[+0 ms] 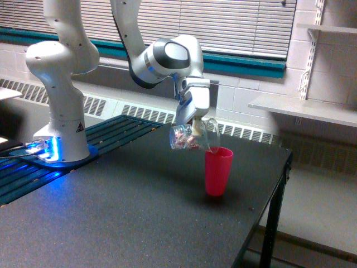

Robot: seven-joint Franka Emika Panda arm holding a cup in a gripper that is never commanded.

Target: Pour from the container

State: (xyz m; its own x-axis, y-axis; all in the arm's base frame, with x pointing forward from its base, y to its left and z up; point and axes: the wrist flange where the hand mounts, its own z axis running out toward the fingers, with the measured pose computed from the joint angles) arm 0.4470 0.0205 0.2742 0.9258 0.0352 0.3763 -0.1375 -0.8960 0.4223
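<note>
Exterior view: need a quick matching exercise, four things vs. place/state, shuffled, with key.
Things:
1. glass mug
2. pink cup
3. robot base
4. table

Place or state:
A. standing upright on the table, toward the exterior view's right
B. dark surface carrying the cup
C. tipped on its side in the gripper, small pale bits inside, mouth near the cup's rim
D. white, with blue light at its foot, at the exterior view's left

Pairs: 1-C, 2-A, 3-D, 4-B
</note>
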